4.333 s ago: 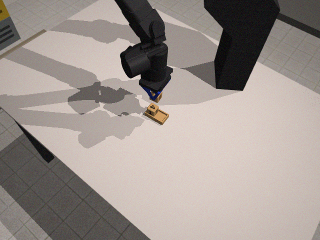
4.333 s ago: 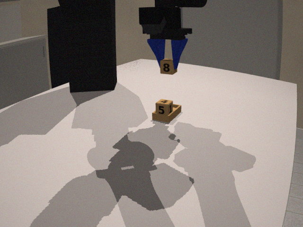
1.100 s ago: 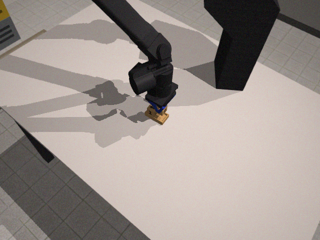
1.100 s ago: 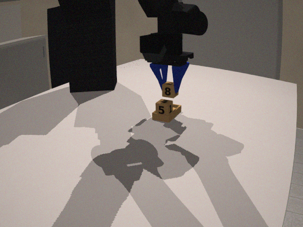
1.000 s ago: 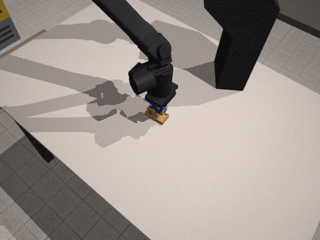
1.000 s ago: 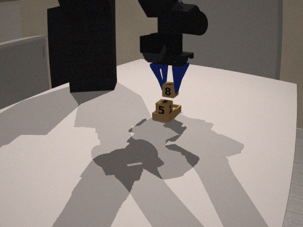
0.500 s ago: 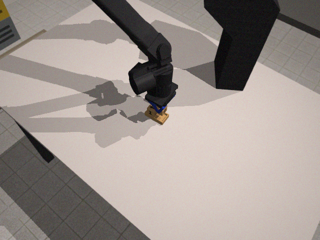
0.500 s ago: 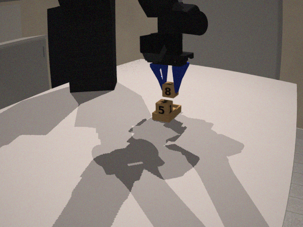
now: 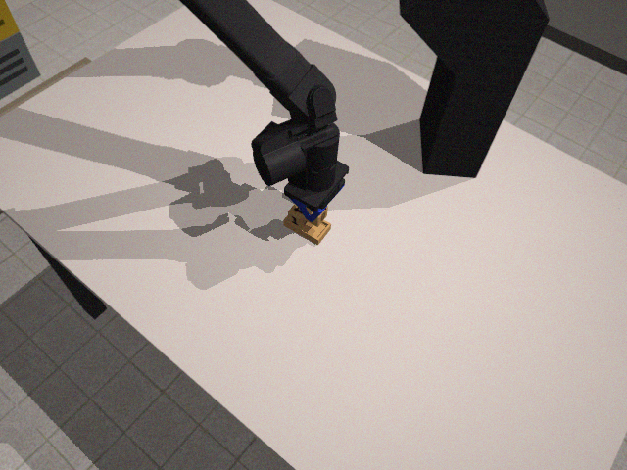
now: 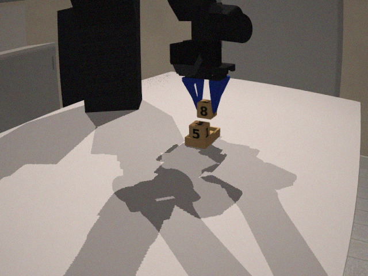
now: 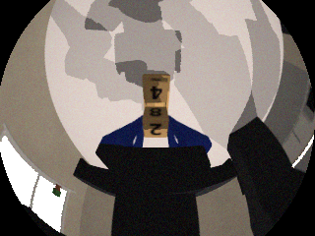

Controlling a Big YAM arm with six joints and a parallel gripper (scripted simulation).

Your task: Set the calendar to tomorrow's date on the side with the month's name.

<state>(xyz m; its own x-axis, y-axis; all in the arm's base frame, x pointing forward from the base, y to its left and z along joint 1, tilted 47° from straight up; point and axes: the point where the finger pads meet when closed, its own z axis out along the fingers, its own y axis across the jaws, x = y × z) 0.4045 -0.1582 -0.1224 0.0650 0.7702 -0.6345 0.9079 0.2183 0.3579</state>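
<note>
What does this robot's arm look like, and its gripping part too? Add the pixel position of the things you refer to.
The arm (image 9: 267,55) (image 10: 204,26) is plain dark black, built of chunky, angular sections with a rounded, drum-like joint housing. The gripper (image 9: 313,216) (image 10: 206,109) (image 11: 156,119) has two blue fingers, wide at the top and tapering downward. I see no cables or markings.

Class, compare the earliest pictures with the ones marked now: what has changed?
The gripper has lowered the held cube toward the tray. Nothing was newly grasped or released. The tray and the cube showing a 5 stayed put.
</note>
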